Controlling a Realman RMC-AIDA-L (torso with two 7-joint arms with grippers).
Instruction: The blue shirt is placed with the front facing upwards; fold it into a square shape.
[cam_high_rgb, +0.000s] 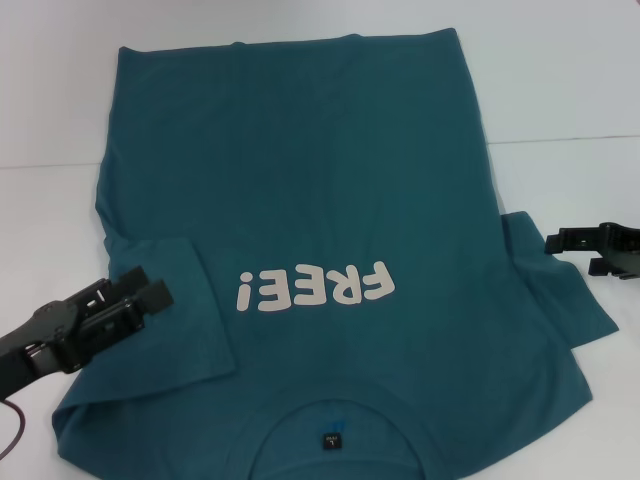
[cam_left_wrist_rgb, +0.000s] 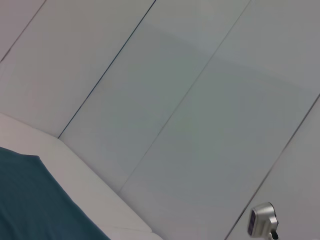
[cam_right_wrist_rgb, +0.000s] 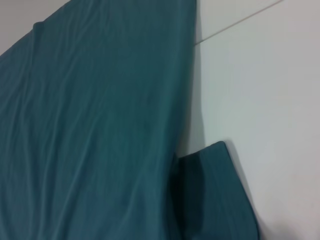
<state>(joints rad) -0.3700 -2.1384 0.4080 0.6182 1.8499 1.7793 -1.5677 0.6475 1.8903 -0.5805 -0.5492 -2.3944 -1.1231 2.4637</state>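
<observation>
One garment fills your workspace: the blue shirt (cam_high_rgb: 300, 210) lies flat and front-up on the white table (cam_high_rgb: 570, 80), collar nearest the robot, white "FREE!" lettering (cam_high_rgb: 312, 288) reading upside down from the head view. Its left sleeve (cam_high_rgb: 170, 305) is already folded onto the body; the right sleeve (cam_high_rgb: 550, 290) is spread on the table, not yet folded. The left gripper (cam_high_rgb: 150, 290) hovers over the folded sleeve with jaws parted and holding nothing. The right gripper (cam_high_rgb: 585, 245) waits just beside the spread sleeve; its jaws stand fully open. Your main risk is asymmetry: pinching the right sleeve too shallowly would likely drag one layer, wrinkle the side seam and skew the square. A low left gripper could also snag and reopen the finished fold.
</observation>
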